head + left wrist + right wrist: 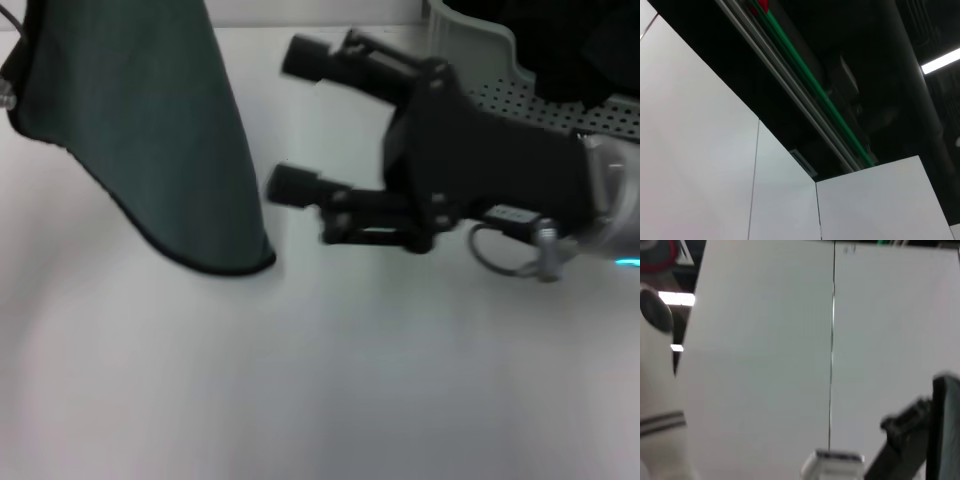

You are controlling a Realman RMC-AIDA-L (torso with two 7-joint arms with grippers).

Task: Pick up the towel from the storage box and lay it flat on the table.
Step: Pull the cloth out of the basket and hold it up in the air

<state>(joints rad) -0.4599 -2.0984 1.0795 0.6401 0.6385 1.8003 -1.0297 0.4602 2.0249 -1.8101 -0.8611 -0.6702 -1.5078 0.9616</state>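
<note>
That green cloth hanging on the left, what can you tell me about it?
The towel shows its dark teal-green face, a soft matte cloth with thin black edging along its lower border. It hangs in the air from above the head view's top edge, on the robot's left, tapering to a rounded corner low over the white table. What holds it is out of view. The open right gripper is beside it, not touching.

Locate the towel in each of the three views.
Head view: towel hangs upper left, dark green face showing, right of it the open right gripper.
Left wrist view: not in it.
Right wrist view: not in it.
Shared landmark: white panels with a dark seam in both wrist views; none with the head view.
</note>
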